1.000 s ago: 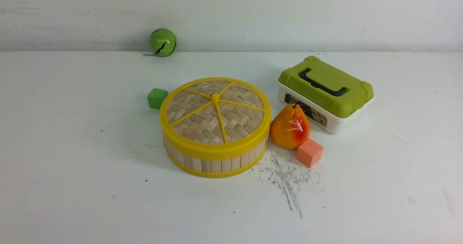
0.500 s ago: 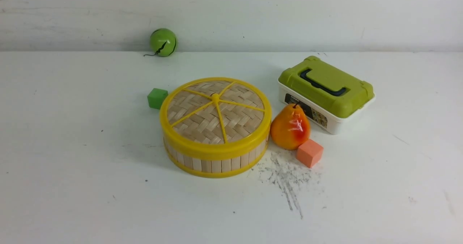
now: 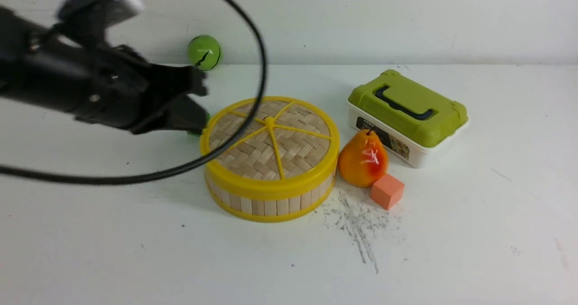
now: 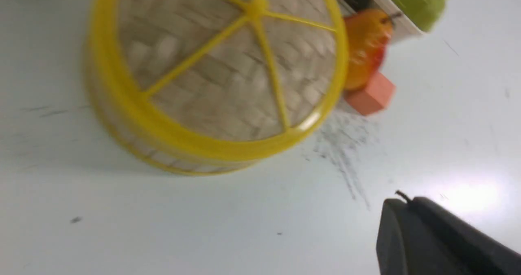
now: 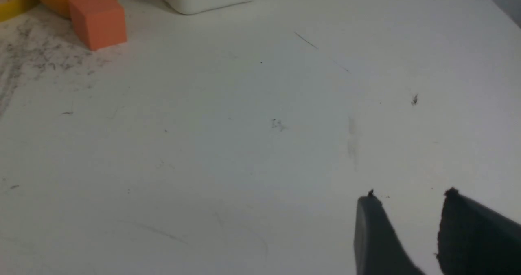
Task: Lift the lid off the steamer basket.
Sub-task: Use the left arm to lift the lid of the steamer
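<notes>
The left pincer point(image 4: 403, 201) is closed, its dark fingertips together above the white table point(image 3: 429, 255). The right pincer point(image 5: 409, 193) is open, with a gap between its two fingers; it shows only in the right wrist view. In the front view, the left arm point(image 3: 90, 70), dark and blurred, reaches in from the upper left of the frame, and a black cable point(image 3: 158, 175) loops from it across the left part of the picture, passing in front of the lid's left side.

Dark smudges point(image 3: 359, 228) mark the table just below and right of the centre of the frame. The steamer basket point(image 3: 270, 207) sits upright around the middle of the frame, its pale wooden slats showing above a yellow bottom rim. The lid point(image 3: 298, 156) lies flat on top of it, woven bamboo with a thick yellow rim, yellow spokes and a small hub. Right of centre is an orange-pink cube point(image 3: 387, 192), near the basket. Just behind the cube is an orange and red pear point(image 3: 362, 160), close beside the basket's right side.

Farther back, a green cube point(image 3: 194, 132) is partly hidden behind the left arm. A white box with a green cover point(image 3: 408, 110) and dark handle sits at the upper right, angled. Farthest back, at the upper left, a green ball point(image 3: 204, 53) with black markings rests near the pale wall point(image 3: 361, 20).
</notes>
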You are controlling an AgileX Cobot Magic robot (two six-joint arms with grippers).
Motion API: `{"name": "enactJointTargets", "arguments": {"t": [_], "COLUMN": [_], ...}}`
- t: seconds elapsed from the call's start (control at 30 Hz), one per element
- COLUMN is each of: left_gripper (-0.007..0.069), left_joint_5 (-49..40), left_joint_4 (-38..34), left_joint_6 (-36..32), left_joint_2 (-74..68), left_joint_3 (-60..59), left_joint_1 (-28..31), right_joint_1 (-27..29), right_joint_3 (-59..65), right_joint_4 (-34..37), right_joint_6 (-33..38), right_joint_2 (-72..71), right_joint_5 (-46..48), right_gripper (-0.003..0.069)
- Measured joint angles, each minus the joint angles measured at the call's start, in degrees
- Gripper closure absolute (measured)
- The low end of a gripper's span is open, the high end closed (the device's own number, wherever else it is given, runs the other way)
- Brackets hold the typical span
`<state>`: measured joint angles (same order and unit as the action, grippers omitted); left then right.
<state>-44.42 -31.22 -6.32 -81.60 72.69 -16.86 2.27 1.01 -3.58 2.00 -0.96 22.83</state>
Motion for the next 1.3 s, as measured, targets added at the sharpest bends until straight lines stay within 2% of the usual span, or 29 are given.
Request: {"name": "enactJointTargets", "arguments": {"t": [0.1, 0.2, 0.27, 0.3, 0.33, 0.43, 0.47, 0.53, 0.57, 0.63, 0.67, 0.7, 0.87, 1.07, 1.3], "left_gripper": [0.0637, 0.063, 0.0624, 0.062, 0.0619, 0.0598, 0.0593, 0.0545, 0.054, 0.0452, 0.0452, 0.0382, 0.0244, 0.023, 0.0276], "left_joint_5": [-7.57, -14.52, -18.02, -19.07, -19.14, -18.57, -18.46, -17.01, -17.01, -15.99, -15.89, -14.97, -8.96, -4.34, -5.07], "left_joint_4": [-1.0, 3.25, 7.89, 12.64, 13.37, 25.6, 26.23, 32.55, 32.55, 35.58, 35.75, 36.76, 37.6, 40.07, 41.94], "left_joint_6": [-3.24, -2.28, 1.15, 3.65, 4.51, 10.73, 11.01, 13.53, 13.6, 14.13, 14.2, 14.31, 14.29, 14.29, 14.29], "left_joint_2": [-9.65, -16.66, -21.05, -23.22, -23.54, -28.18, -28.41, -31.39, -31.57, -33.96, -34.13, -35.46, -39.28, -41.07, -41.4], "left_joint_3": [10.02, 20.22, 25.9, 29.55, 30.02, 36.58, 36.9, 40.67, 40.88, 42.56, 42.62, 42.87, 42.89, 42.89, 42.89], "left_joint_1": [-3.22, -5.63, -7.33, -8.26, -8.56, -10.43, -10.5, -10.91, -10.91, -10.91, -10.91, -10.91, -10.98, -11.08, -11.08], "right_joint_1": [0.0, 0.0, 0.0, 0.0, 0.0, 0.0, 0.0, 0.0, 0.0, 0.0, 0.0, 0.0, 0.0, 0.0, 0.0], "right_joint_3": [0.0, 0.0, 0.0, 0.0, 0.0, 0.0, 0.0, 0.0, 0.0, 0.0, 0.0, 0.0, 0.0, 0.0, 0.0], "right_joint_4": [0.0, 0.0, 0.0, 0.0, 0.0, 0.0, 0.0, 0.0, 0.0, 0.0, 0.0, 0.0, 0.0, 0.0, 0.0], "right_joint_6": [0.0, 0.0, 0.0, 0.0, 0.0, 0.0, 0.0, 0.0, 0.0, 0.0, 0.0, 0.0, 0.0, 0.0, 0.0], "right_joint_2": [0.0, 0.0, 0.0, 0.0, 0.0, 0.0, 0.0, 0.0, 0.0, 0.0, 0.0, 0.0, 0.0, 0.0, 0.0], "right_joint_5": [0.0, 0.0, 0.0, 0.0, 0.0, 0.0, 0.0, 0.0, 0.0, 0.0, 0.0, 0.0, 0.0, 0.0, 0.0], "right_gripper": [0.0419, 0.0419, 0.0419, 0.0419, 0.0419, 0.0419, 0.0419, 0.0419, 0.0419, 0.0419, 0.0419, 0.0419, 0.0419, 0.0419, 0.0419]}}
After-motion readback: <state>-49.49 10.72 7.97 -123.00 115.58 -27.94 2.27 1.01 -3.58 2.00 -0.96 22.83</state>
